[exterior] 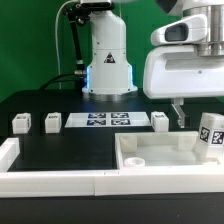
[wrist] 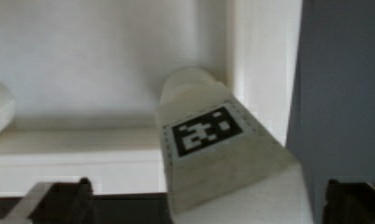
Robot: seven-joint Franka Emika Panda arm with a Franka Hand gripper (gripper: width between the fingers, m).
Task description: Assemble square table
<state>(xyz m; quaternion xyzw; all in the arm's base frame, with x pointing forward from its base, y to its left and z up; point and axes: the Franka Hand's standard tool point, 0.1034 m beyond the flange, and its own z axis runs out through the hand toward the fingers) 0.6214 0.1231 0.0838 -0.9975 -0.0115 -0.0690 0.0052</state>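
Nearest in the exterior view lay the white rail, running along the front edge and turning back at that view's left. Just behind it sat the slab, rim up like a shallow tray. At its end on the exterior view's right a tilted leg leaned with its tag facing out (whether its foot rested inside the rim or on it I could not tell). In the wrist view that leg crossed the slab's white floor beside a rim wall.

The gripper hung over that end, jaws spread wide to either side of the leg and holding nothing.

Farther back on the black table were the far-left leg, the next leg and, past the marker board, the third leg, all lying on their sides and well apart from the slab. The arm base rose behind the board.
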